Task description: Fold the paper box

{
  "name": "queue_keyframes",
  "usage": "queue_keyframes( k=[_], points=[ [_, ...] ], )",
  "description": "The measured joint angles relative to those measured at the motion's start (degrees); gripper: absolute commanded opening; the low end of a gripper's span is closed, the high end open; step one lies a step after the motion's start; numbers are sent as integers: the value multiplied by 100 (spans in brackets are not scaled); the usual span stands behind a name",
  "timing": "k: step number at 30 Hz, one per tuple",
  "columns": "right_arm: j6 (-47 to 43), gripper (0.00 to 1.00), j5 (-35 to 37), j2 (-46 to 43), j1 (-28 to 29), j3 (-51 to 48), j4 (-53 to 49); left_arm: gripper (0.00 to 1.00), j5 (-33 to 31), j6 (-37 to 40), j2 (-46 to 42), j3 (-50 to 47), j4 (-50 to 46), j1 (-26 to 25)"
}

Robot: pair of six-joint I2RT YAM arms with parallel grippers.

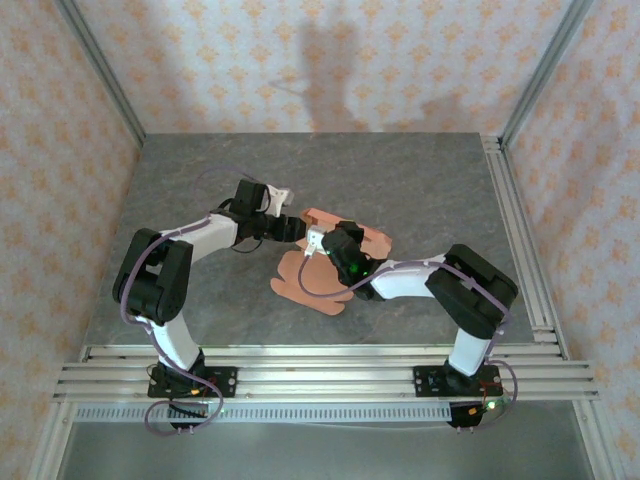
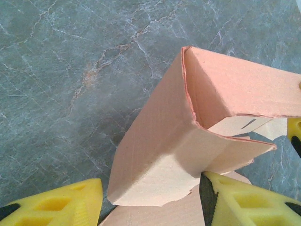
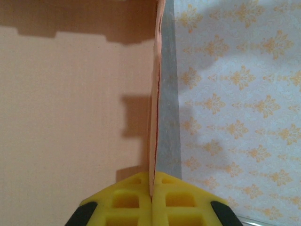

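Observation:
The paper box [image 1: 310, 285] is salmon-orange card, partly folded, lying mid-table between both arms. In the left wrist view the box [image 2: 155, 132] has two walls standing at a corner, with a pale flap bent down toward the camera. My left gripper [image 1: 293, 228] [image 2: 150, 188] is open, its yellow fingers [image 2: 61, 202] straddling that flap. The right-hand finger touches the flap's edge and the left-hand one stands apart from it. My right gripper [image 1: 320, 243] [image 3: 152, 188] is shut on a thin upright wall of the box [image 3: 70, 117], seen edge-on.
The grey marbled table [image 1: 420, 190] has bare room behind and to both sides of the box. Aluminium rails run along the right edge [image 1: 525, 250] and the front [image 1: 320, 370]. Patterned walls close in the cell.

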Motion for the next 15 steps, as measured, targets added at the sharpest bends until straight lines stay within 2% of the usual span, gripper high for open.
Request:
queue_keyframes(
  k=[12, 15],
  points=[
    [20, 0, -20, 50, 0, 68, -46, 54, 66, 120, 186, 275, -238, 0],
    [22, 0, -22, 50, 0, 81, -59, 48, 109, 136, 221, 302, -284, -4]
  ],
)
